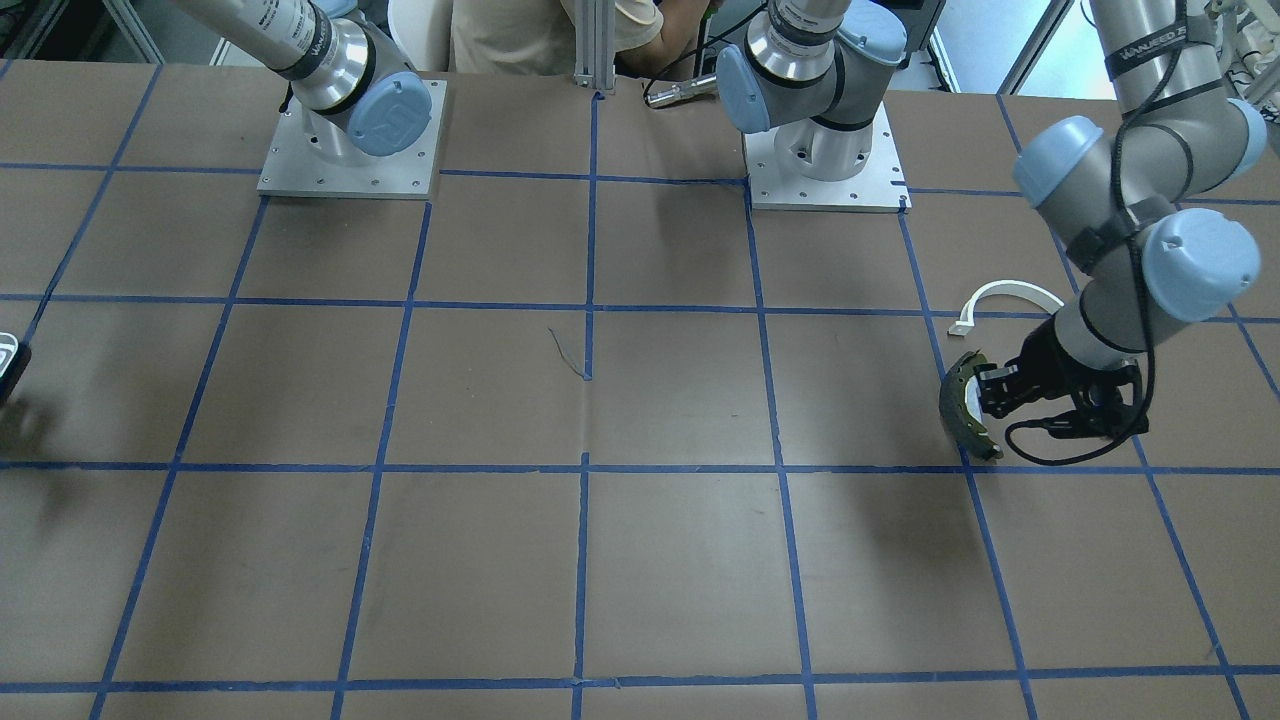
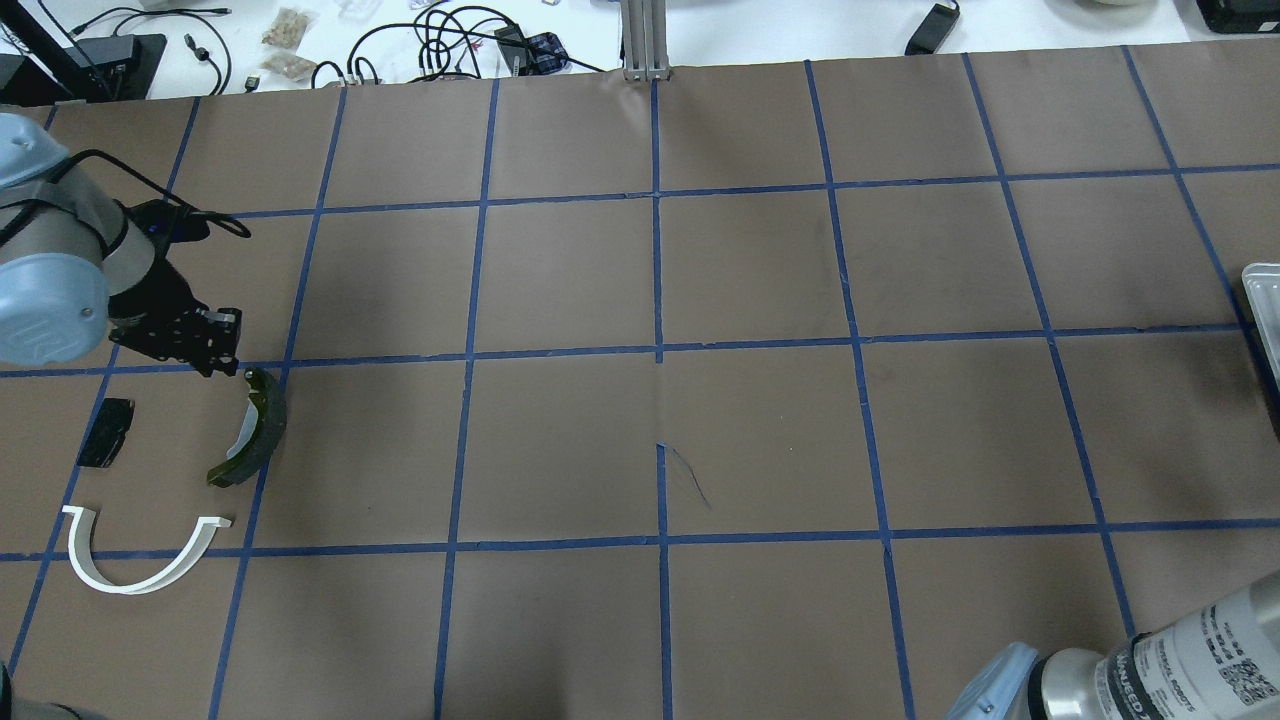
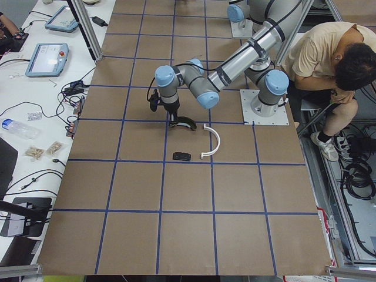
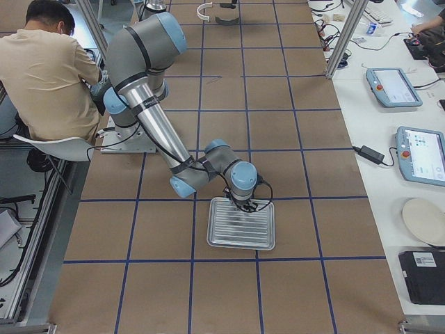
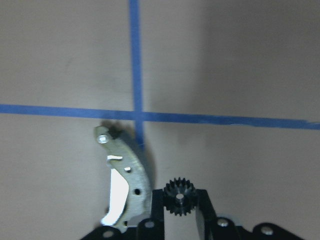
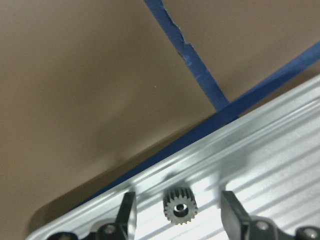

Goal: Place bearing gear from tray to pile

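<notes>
My left gripper [image 5: 180, 194] is shut on a small black bearing gear [image 5: 180, 196], low over the table next to the olive-and-black brake shoe [image 5: 131, 182]. In the overhead view the left gripper [image 2: 225, 362] is at the top end of the brake shoe [image 2: 255, 440], with the flat black pad [image 2: 105, 432] and the white half-ring arch [image 2: 130, 575] of the pile nearby. My right gripper [image 6: 178, 197] is open, its jaws on either side of a second black gear [image 6: 180, 206] that lies on the ribbed metal tray [image 6: 270, 150].
The tray [image 4: 240, 226] lies at the table's end on my right, and only its edge [image 2: 1265, 300] shows in the overhead view. A seated person [image 4: 42, 69] is behind the arm bases [image 1: 350, 150]. Blue tape lines grid the brown table.
</notes>
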{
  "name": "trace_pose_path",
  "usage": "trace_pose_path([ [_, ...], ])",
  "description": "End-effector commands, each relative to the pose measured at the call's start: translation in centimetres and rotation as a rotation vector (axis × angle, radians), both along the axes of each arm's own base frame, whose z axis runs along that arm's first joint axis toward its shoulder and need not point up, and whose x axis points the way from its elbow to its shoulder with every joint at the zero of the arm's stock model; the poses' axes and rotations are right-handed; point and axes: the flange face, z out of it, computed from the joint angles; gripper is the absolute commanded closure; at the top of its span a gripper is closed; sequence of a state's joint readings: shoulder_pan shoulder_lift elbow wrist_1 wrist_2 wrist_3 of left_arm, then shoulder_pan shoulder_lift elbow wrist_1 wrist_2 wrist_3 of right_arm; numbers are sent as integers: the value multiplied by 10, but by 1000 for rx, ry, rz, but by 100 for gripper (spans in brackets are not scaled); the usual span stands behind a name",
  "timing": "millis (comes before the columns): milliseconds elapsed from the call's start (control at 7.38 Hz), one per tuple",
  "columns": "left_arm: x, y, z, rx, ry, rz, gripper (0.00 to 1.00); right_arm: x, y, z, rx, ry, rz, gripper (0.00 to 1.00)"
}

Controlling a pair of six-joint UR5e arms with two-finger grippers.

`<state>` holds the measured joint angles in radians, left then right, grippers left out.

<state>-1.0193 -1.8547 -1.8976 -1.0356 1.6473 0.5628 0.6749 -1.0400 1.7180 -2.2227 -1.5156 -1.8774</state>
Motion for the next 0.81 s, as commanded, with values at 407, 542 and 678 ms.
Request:
trace_pose_path([
  [407,23,3,-22,20,12,-10,0,5,-6,16,0,24,-93,100],
  [542,24,3,-21,21,11,-10,0,20,-17,38,-22,48,-101,100],
  [678,24,2,-19,25,13,-9,0,51,-31,48,-26,46,-133,100],
])
